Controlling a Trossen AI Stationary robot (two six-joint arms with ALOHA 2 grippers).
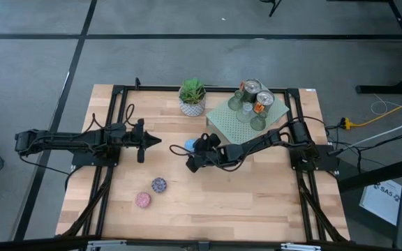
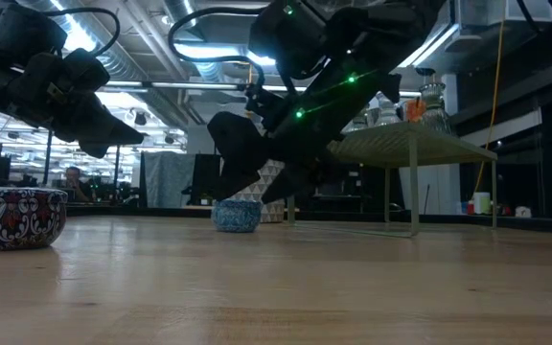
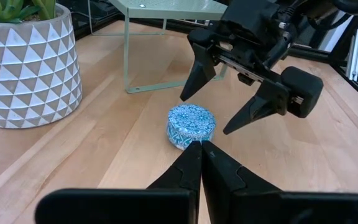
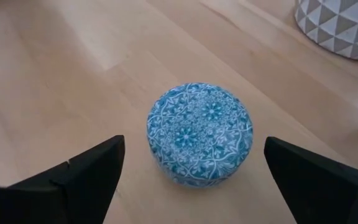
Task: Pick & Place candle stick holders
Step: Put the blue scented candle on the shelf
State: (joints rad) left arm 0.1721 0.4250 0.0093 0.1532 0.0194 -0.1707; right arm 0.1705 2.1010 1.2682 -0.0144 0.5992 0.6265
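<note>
The right gripper [image 3: 232,109] hangs with its two dark fingers spread wide apart over the middle of the pale wooden bench [image 1: 257,195], tilted down toward a small round blue holder with a white mosaic pattern [image 4: 199,134]. That blue holder sits on the bench between and just ahead of the fingertips; in the right wrist view a finger [image 4: 73,174] shows on either side of it with bare wood between, so nothing is touching it. In the low view the blue holder [image 2: 236,215] rests flat on the wood beneath the dark arm.

The left gripper [image 1: 150,141] waits over the left half of the bench with its fingers pressed together, empty, pointing toward the blue holder [image 3: 191,126] and a little apart from it.

Near the front left of the bench lie two more small round holders, close to each other: a purple mosaic one [image 1: 159,185] and a pink one [image 1: 142,200]. The bowl with a red, white and dark pattern [image 2: 12,218] at the edge of the low view is probably one of these two, though the angle does not settle which.

At the back of the bench a pale green perforated slab on thin legs [image 1: 218,118] carries a cluster of holders, among them two shiny silver-copper ones [image 1: 257,94] and clear glass ones [image 1: 244,111]. Just beside the slab stands a green plant in a white pot with a triangle pattern [image 1: 192,97]
</note>
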